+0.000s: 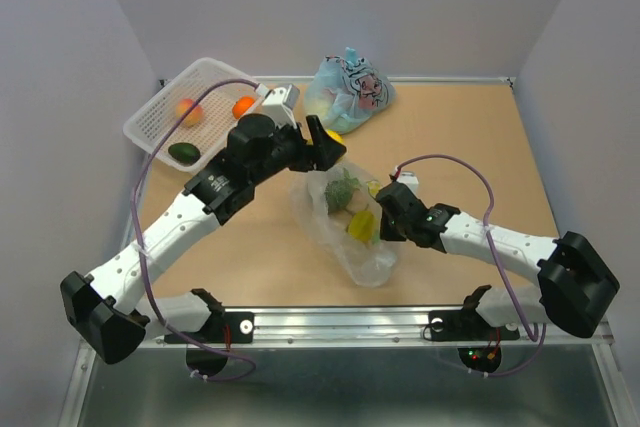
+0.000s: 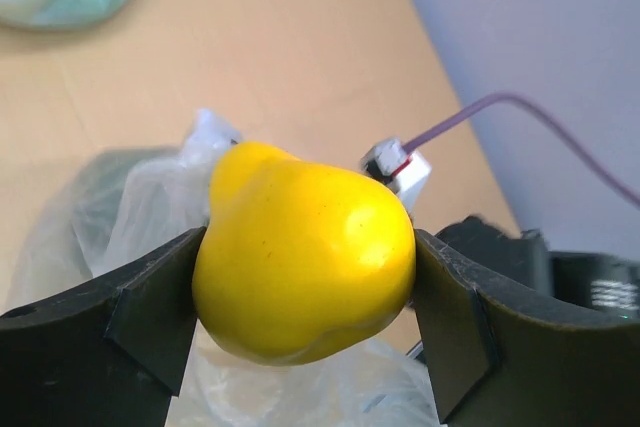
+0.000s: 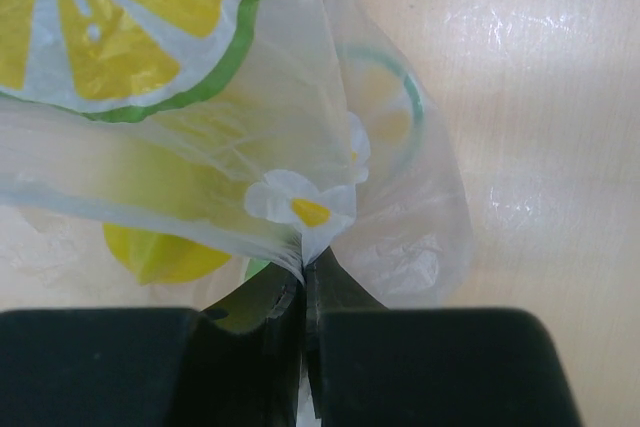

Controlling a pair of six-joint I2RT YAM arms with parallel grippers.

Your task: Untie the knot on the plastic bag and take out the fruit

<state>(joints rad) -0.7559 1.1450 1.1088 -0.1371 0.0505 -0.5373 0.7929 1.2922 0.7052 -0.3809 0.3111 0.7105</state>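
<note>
One basket (image 1: 150, 127). In it, three fruits: one peach (image 1: 189, 112), one orange (image 1: 244, 107), one avocado (image 1: 184, 153). Right of the basket, two bags: one clear bag (image 1: 370, 262), one blue bag (image 1: 348, 92). Inside the clear bag, one head of broccoli (image 1: 340, 192) and at least one yellow fruit (image 1: 360, 226) show. One pear (image 2: 305, 272), outside the basket. Two grippers: left gripper (image 1: 324, 143), right gripper (image 3: 303, 282).

No legible text, brand, number or label in any view.
Pictorial prints only:
- plastic bag (image 3: 330, 97): lemon-slice print (image 3: 120, 17), yellow segments, green rim; small white flower print (image 3: 300, 202), yellow centre.
- light-blue bag (image 1: 350, 92): black cartoon line drawing, no lettering discernible.
- front rail: red and green indicator lights (image 1: 480, 355), no legend readable.
</note>
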